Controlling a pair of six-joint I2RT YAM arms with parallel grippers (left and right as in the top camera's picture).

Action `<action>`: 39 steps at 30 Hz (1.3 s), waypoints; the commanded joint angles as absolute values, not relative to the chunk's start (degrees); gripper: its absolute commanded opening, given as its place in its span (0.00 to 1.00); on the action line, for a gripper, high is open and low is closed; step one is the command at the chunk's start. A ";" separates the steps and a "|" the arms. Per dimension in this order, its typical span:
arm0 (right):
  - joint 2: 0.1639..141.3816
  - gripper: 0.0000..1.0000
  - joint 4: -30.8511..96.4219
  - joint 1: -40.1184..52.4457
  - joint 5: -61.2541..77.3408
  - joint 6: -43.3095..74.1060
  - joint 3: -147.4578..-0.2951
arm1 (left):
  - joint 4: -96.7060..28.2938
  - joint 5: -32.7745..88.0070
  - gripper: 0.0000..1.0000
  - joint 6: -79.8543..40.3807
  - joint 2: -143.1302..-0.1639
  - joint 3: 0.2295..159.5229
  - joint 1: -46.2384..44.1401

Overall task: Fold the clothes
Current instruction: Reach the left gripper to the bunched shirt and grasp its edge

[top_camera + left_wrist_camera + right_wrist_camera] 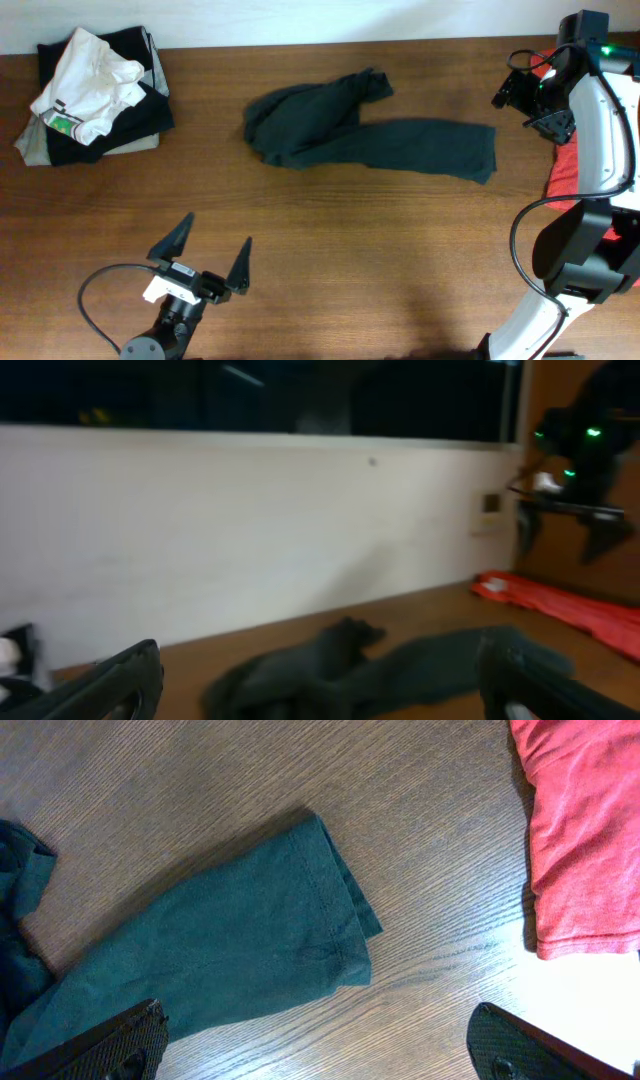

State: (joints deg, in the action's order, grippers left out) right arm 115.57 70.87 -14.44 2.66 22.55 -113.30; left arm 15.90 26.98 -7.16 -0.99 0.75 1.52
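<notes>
Mid-table, a dark green garment [370, 140] lies crumpled; left gripper [218, 230] and right gripper [315, 1012] show fingers wide apart, holding nothing.

Dark teal-green, no print, on the shirt [370, 140] at centre. Plain red-orange on the T-shirt [560, 172] at 3 o'clock. In the pile [95, 95] at 10 o'clock: white on top with a small green patch, black below, grey-beige at the bottom. Brown wood grain over the table [400, 250]. White on the wall [250, 530].
</notes>
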 commanded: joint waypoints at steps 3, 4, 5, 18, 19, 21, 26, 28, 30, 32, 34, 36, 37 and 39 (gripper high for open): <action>115.68 0.99 70.89 -14.33 2.76 23.22 -113.03 | 8.62 31.14 0.99 -7.03 -9.85 9.15 1.76; 115.68 0.99 70.89 -14.33 2.76 23.22 -113.03 | 4.21 31.11 0.99 -5.08 -15.31 14.24 1.76; 115.68 0.99 70.89 -14.31 2.76 23.22 -113.03 | 1.19 31.11 0.99 -3.14 -19.49 18.28 1.76; 115.68 0.99 70.89 -14.26 2.76 23.22 -113.03 | -20.64 15.70 0.99 -1.83 -59.35 46.44 -10.24; 115.68 0.99 70.89 -14.28 2.76 23.22 -113.03 | -22.83 8.47 0.99 -3.16 -63.53 46.89 -13.21; 115.68 0.99 70.89 -14.28 2.76 23.22 -113.03 | -20.75 6.20 0.99 -3.16 -70.72 46.92 -16.45; 115.68 0.99 70.89 -14.28 2.76 23.22 -113.03 | -8.05 7.64 0.99 -3.14 -83.42 46.94 -18.87; 115.68 0.99 70.91 -14.28 2.76 23.22 -113.03 | -3.88 5.19 0.99 -3.14 -88.07 46.96 -19.94; 115.68 0.99 70.89 -14.28 2.76 23.22 -113.03 | -2.15 -0.95 0.99 -3.14 -91.11 47.00 -21.21; 115.68 0.98 70.89 -14.28 2.76 23.22 -113.03 | -0.97 -5.56 0.99 -3.14 -93.34 47.00 -22.46; 115.68 0.99 70.89 -14.26 2.76 23.22 -113.03 | 1.06 -6.28 0.99 -3.09 -95.72 47.00 -23.44; 115.68 0.99 70.89 -14.28 2.76 23.22 -113.03 | 3.92 -6.33 0.99 -2.96 -98.26 47.00 -24.25; 115.68 0.99 70.89 -14.28 2.76 23.22 -113.03 | 6.26 -6.31 0.99 -2.98 -99.77 47.00 -24.40; 115.68 0.99 70.89 -14.28 2.76 23.22 -113.03 | 10.09 -6.33 0.98 -2.98 -102.69 47.00 -24.38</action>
